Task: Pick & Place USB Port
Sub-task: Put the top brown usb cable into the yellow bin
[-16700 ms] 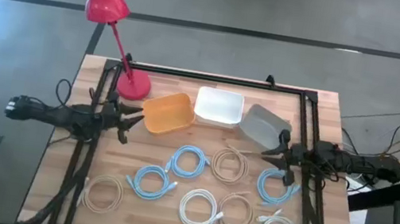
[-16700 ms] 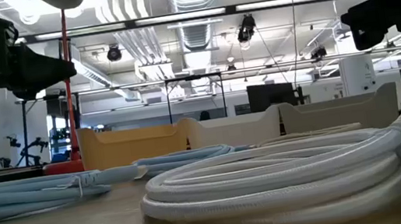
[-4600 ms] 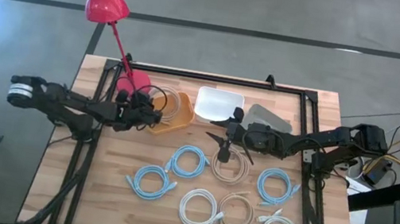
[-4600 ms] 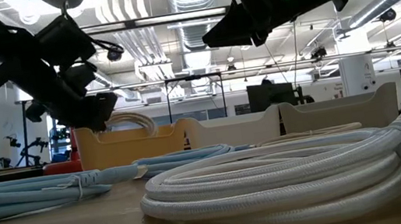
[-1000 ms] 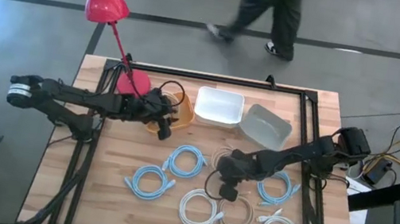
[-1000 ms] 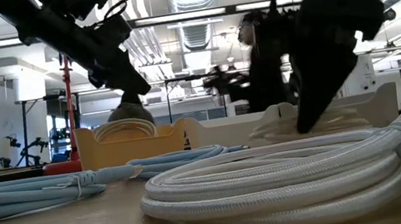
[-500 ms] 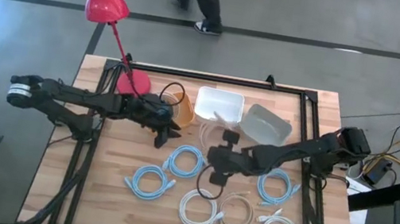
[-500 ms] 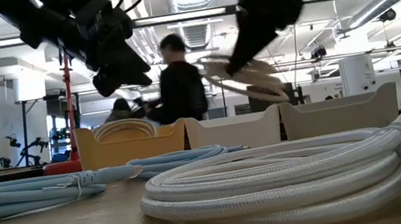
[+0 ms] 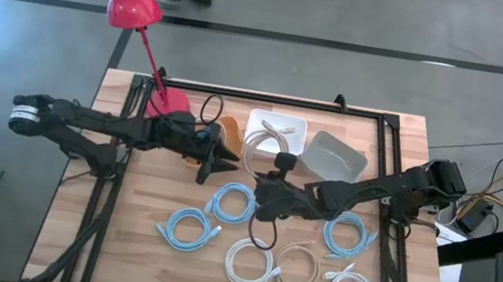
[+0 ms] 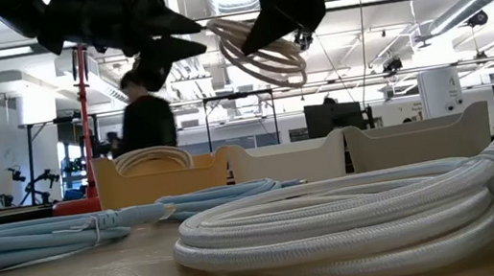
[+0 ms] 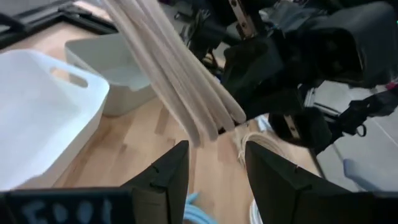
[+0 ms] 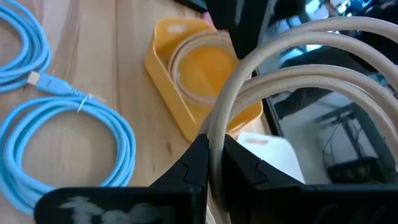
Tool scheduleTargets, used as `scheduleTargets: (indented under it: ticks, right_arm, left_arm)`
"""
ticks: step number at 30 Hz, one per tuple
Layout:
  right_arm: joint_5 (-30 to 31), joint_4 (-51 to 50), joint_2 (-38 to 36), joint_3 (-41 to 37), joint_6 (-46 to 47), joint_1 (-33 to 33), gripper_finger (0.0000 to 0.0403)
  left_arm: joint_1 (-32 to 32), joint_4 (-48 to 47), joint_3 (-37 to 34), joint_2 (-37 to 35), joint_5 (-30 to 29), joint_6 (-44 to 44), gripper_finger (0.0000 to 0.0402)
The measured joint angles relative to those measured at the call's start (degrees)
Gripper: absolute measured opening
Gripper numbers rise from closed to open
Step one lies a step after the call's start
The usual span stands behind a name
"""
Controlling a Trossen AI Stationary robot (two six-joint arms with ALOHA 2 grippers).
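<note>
One beige coiled cable already lies in the orange plastic bin [image 9: 213,145] at far left, and the left claw [image 9: 218,161] hangs open and empty just beside it. At centre, the right claw [image 9: 267,182] grips a second beige cable coil [image 9: 266,145] above the white bin [image 9: 298,126], not yet released. Several blue, white and beige coils remain on the wooden surface [image 9: 134,244], so most sorting looks undone.

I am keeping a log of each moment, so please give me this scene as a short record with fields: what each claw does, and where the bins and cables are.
right claw: shut on beige cable coil, held in the air
left claw: open, empty, beside the yellow bin
yellow bin: holds one beige coil
white bin: between the yellow bin and the grey bin
table: blue, white and beige coils lie loose
</note>
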Motion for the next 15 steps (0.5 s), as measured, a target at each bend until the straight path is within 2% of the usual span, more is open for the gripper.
scheduleTargets:
  ticks: [10,15]
  right_arm:
    - [0.9,0.8,0.0,-0.2,-1.7,-0.8,0.0026]
    - [0.9,3.7,0.0,-0.2,-5.8,-0.8,0.0026]
  left_arm:
    - [0.0,5.1,0.0,0.0,2.0,2.6,0.0153]
    - [0.0,5.9,0.0,0.0,1.9,2.8,0.0153]
